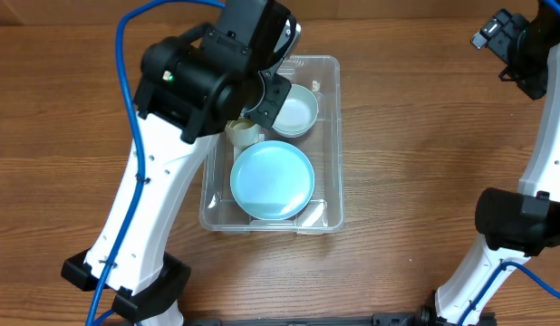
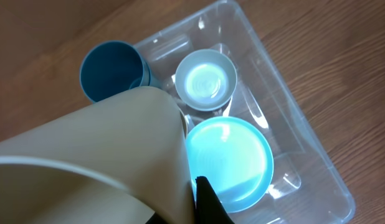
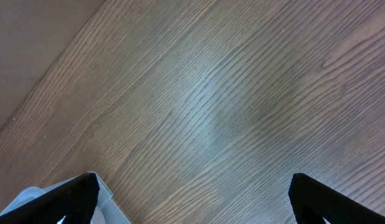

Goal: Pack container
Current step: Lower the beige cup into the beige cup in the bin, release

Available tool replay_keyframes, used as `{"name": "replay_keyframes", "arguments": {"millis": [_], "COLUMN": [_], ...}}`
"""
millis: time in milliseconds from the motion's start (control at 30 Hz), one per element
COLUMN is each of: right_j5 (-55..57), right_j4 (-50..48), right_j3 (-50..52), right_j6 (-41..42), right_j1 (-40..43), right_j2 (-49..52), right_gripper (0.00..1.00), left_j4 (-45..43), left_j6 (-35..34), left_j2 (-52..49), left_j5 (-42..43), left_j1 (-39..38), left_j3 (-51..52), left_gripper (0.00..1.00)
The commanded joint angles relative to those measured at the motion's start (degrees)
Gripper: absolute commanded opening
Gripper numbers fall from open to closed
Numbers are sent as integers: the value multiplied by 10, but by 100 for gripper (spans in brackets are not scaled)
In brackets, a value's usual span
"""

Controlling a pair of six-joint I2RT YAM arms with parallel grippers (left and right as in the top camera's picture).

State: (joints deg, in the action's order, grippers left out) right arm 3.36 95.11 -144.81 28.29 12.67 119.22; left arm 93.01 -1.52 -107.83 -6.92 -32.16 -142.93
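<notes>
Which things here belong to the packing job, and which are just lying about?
Job: container; light blue plate, pale bowl and blue cup inside it; cream cup held by the left hand.
Not in use: right hand, open above the wooden table.

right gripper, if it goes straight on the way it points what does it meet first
Most likely the bare wooden table: the right gripper, open, faces only tabletop. A corner of the container shows just at the lower left edge, off that line. Depth is unclear.
</notes>
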Motion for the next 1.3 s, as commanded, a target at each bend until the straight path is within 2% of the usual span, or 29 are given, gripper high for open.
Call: {"name": "replay_keyframes", "arguments": {"millis": [0, 200, 400, 433, 500, 533, 567, 633, 1033, 1133, 1267], "right_j5": [4, 4, 4, 4, 4, 4, 4, 4, 4, 4, 4], "right_j4": [-3, -3, -3, -3, -3, -3, -3, -3, -3, -3, -3], "right_j3": [-11, -11, -11, -11, -11, -11, -11, -11, -11, -11, -11], "right_j6": [3, 3, 3, 3, 3, 3, 3, 3, 3, 3, 3], "right_j1": [-1, -1, -1, -1, -1, -1, -1, -1, -1, -1, -1], "right_j2": [-10, -10, -10, -10, -10, -10, -10, -10, -10, -10, -10], "right_gripper": [100, 100, 100, 100, 100, 100, 100, 100, 100, 100, 100], "left_j4": [0, 5, 20, 22, 26, 27, 26, 26, 10, 10, 7], "left_j6": [-24, -28, -49, -49, -50, -54, -54, -59, -91, -120, -159], "left_j2": [-22, -63, -72, -72, -72, -72, -72, -72, -70, -56, -17], "left_j5": [-13, -12, -62, -63, -63, -64, -64, -64, -76, -101, -100], "left_j1": [3, 3, 14, 15, 20, 22, 25, 28, 30, 38, 67], "left_j3": [27, 40, 40, 40, 40, 40, 40, 40, 40, 39, 39], "left_gripper": [4, 4, 4, 11, 42, 51, 55, 58, 59, 64, 77]}}
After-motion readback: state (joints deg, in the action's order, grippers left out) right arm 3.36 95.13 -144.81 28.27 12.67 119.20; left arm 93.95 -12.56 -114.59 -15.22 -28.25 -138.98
